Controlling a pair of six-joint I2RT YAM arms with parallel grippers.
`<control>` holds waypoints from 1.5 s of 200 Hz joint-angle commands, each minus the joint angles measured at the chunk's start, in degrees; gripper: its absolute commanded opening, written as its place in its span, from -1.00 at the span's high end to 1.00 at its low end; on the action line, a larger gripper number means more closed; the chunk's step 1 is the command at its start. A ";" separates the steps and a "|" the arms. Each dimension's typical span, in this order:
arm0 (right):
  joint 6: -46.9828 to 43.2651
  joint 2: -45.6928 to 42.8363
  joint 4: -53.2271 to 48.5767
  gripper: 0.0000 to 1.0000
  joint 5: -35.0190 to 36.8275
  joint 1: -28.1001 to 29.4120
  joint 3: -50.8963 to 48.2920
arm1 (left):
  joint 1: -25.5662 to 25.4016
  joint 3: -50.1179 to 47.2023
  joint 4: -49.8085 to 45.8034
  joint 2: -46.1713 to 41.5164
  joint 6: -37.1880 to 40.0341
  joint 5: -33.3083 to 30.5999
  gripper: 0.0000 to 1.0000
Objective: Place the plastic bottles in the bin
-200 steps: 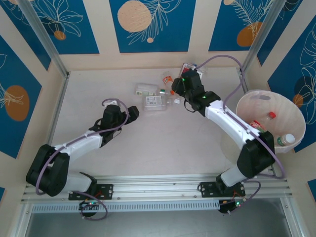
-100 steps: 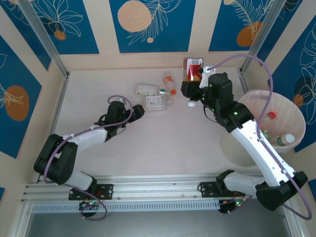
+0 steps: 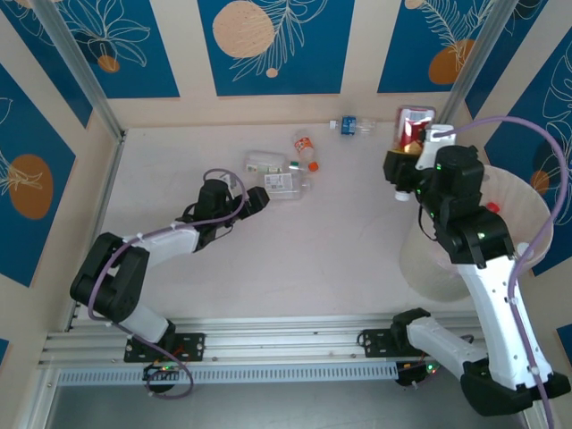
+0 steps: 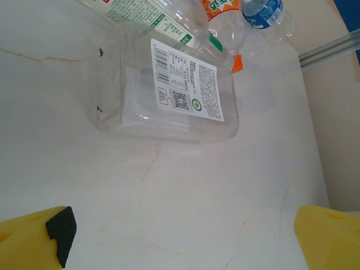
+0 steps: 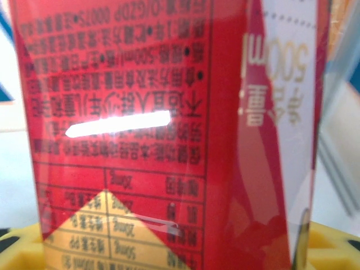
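Red-labelled bottle is clamped in the right gripper, held just beside the far-left rim of the bin and not inside it. The arm hides most of what the bin holds. The left gripper lies spread wide, empty, near a clear bottle on the table. Beyond lie a green-labelled bottle, an orange-labelled bottle and a blue-labelled bottle.
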 commanded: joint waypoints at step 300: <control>56.84 -8.32 2.97 -0.99 -7.17 -40.92 -13.76 | -2.52 7.82 3.87 5.50 4.94 9.64 -1.00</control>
